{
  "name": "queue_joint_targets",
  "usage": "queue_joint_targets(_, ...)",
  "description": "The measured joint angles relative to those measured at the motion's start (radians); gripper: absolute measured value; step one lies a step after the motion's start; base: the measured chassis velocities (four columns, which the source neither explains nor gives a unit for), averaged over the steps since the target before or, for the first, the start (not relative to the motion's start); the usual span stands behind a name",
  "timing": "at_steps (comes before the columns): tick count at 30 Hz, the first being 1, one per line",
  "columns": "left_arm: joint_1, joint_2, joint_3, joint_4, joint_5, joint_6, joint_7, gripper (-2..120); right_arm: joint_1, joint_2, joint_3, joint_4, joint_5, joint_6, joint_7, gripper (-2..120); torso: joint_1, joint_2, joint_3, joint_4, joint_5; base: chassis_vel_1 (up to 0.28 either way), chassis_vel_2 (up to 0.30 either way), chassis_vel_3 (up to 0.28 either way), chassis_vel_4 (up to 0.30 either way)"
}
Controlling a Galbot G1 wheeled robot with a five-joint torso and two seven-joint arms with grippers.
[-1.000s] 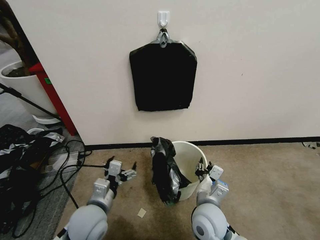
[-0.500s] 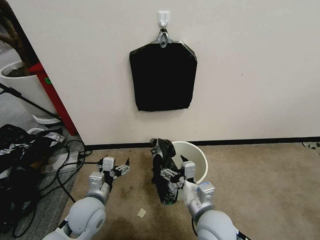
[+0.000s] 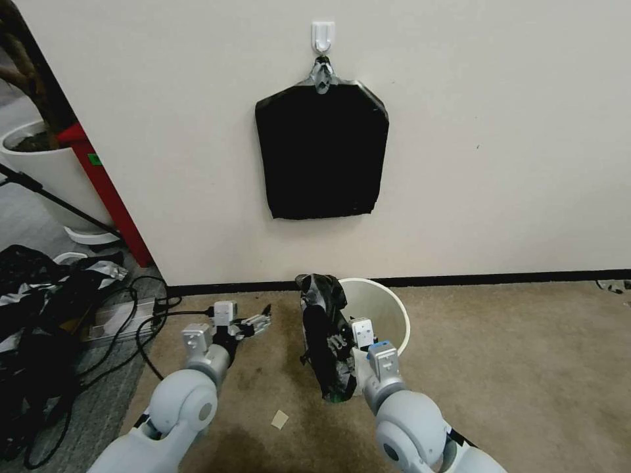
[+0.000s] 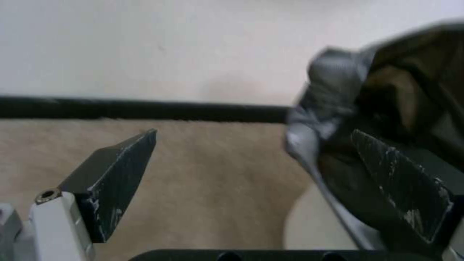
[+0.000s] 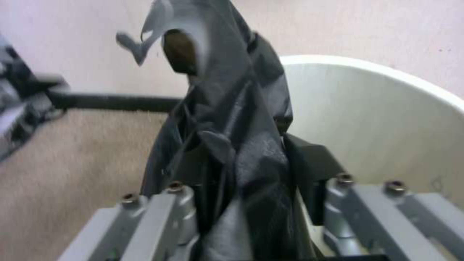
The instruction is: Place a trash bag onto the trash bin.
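The cream-white trash bin stands on the carpet against the wall. The glossy black trash bag hangs bunched over the bin's left rim and down its outside. My right gripper is at the bag's near side. In the right wrist view its fingers press on the bunched film of the trash bag, with the trash bin behind. My left gripper hovers open over the carpet left of the bag. In the left wrist view the left gripper has one finger close to the trash bag.
A flat black pack hangs from a wall hook above the bin. Cables and black fabric lie at the left, by a white plant pot and a red panel. A paper scrap lies on the carpet.
My right gripper swung from the bin's right rim across to the bag on the left rim and is closing on it. My left gripper drifted slightly toward the bag, still open.
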Motion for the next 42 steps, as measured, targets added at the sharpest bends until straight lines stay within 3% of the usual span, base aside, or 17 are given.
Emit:
queue_joint_targets(6, -0.035, -0.028, 0.022, 0.042, -0.082, 0.031, 0.031, 100, -0.010, 0.006, 0.010, 0.000, 0.039, 0.057, 0.008, 21, 0.000, 0.000, 0.000, 0.0000, 0.0000, 0.000, 0.000, 0.000, 0.000)
queue_joint_targets(10, -0.062, -0.072, 0.059, 0.052, -0.128, 0.072, 0.050, 100, -0.024, 0.014, 0.016, 0.000, 0.088, 0.112, 0.038, 2, 0.000, 0.000, 0.000, 0.0000, 0.0002, 0.000, 0.000, 0.000, 0.000)
queue_joint_targets(24, -0.117, -0.166, 0.164, 0.121, -0.055, 0.098, 0.002, 100, -0.036, 0.054, 0.011, -0.017, 0.061, 0.166, 0.060, 0, 0.000, 0.000, 0.000, 0.0000, 0.0002, 0.000, 0.000, 0.000, 0.000)
queue_joint_targets(33, -0.133, -0.200, 0.183, 0.168, -0.049, 0.144, -0.022, 79, -0.047, 0.078, 0.013, -0.043, -0.053, 0.255, 0.069, 0, 0.000, 0.000, 0.000, 0.0002, 0.0001, 0.000, 0.000, 0.000, 0.000)
queue_joint_targets(42, -0.158, -0.194, 0.186, 0.159, -0.019, 0.253, -0.062, 51, -0.055, 0.088, 0.022, -0.064, -0.124, 0.284, 0.079, 0, 0.000, 0.000, 0.000, 0.0003, 0.0002, 0.000, 0.000, 0.000, 0.000)
